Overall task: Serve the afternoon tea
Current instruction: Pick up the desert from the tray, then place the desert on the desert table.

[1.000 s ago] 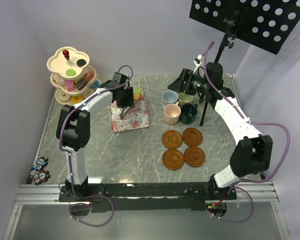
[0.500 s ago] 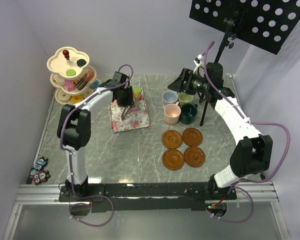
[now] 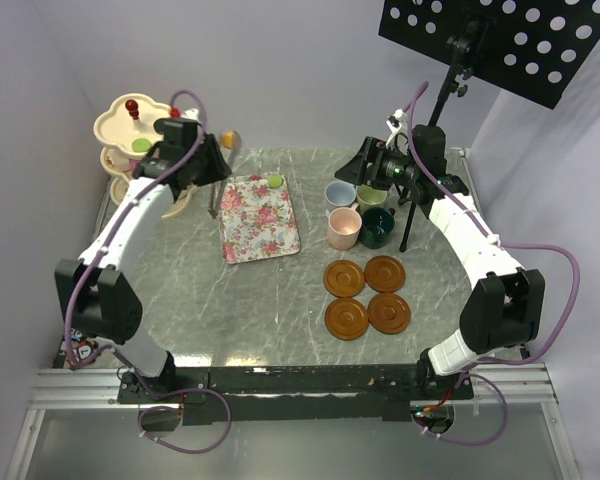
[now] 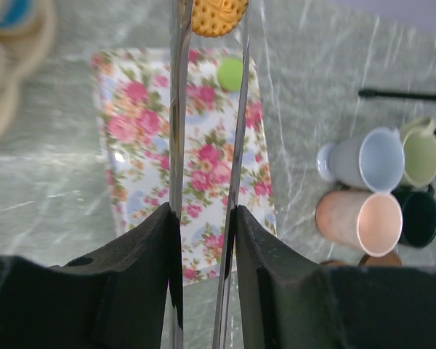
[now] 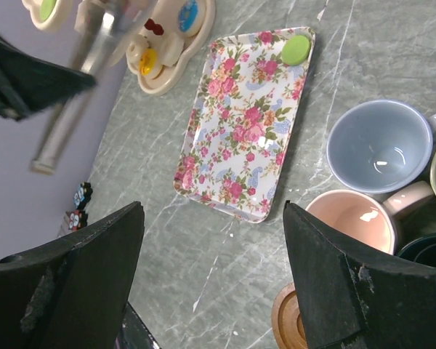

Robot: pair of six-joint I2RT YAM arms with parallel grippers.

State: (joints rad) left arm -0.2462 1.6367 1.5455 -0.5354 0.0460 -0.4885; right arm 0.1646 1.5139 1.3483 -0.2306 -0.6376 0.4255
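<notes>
**Cookie off the tray, bound for the stand**

The cookie (image 4: 218, 14) sits pinched at the tips of the tongs (image 4: 176, 145), just beyond the left gripper (image 4: 203, 243), which is half-closed on them. That arm has swung off the tray (image 4: 138, 174) toward the stand (image 3: 120, 125) on its left (one macaron (image 4: 230, 73) is left on the tray). The right gripper (image 5: 211, 291) hangs wide open and empty over the mugs (image 5: 378, 145).

Floral rectangular tray (image 3: 258, 218) flat on grey marbled table (image 3: 240, 300), metal tongs (image 4: 176, 131), black dotted board (image 3: 500, 40) on stand (image 3: 442, 100) back-right
</notes>
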